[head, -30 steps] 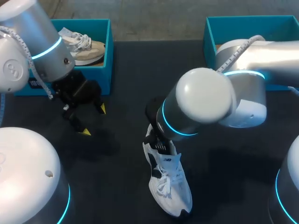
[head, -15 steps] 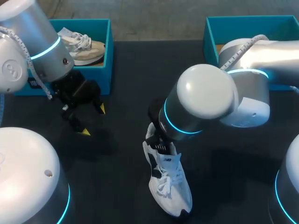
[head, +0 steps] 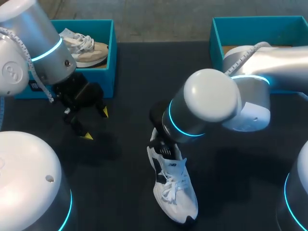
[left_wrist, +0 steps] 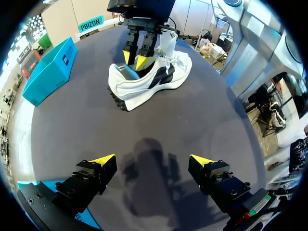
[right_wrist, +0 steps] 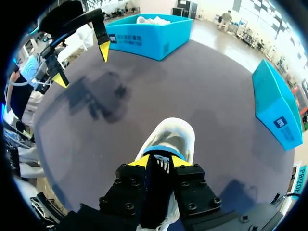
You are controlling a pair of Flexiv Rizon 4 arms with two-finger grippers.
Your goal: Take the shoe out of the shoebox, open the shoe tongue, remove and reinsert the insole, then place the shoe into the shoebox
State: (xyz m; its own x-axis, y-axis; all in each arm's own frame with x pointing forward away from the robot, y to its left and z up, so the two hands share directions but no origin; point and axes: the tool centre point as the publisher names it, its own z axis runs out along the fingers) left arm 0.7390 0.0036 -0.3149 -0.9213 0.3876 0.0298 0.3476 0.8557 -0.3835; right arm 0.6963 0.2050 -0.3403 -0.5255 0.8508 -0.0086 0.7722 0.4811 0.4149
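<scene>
As the left end effector (head: 96, 124) hangs spread and empty beside the left shoebox (head: 111, 57), which holds a beige shoe (head: 89, 50), we find the white shoe (head: 175, 192) mid-desk (head: 125, 86), its insole being worked by the right end effector (left_wrist: 134, 59). Removal is done. We judge tongue opening done and insole work underway, with return outstanding. We count two shoes and two shoeboxes, including the right shoebox (head: 216, 33).

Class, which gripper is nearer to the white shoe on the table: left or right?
Right. The right gripper is at the insole of the white shoe. The left gripper hangs open over the table, well apart from the shoe.
</scene>
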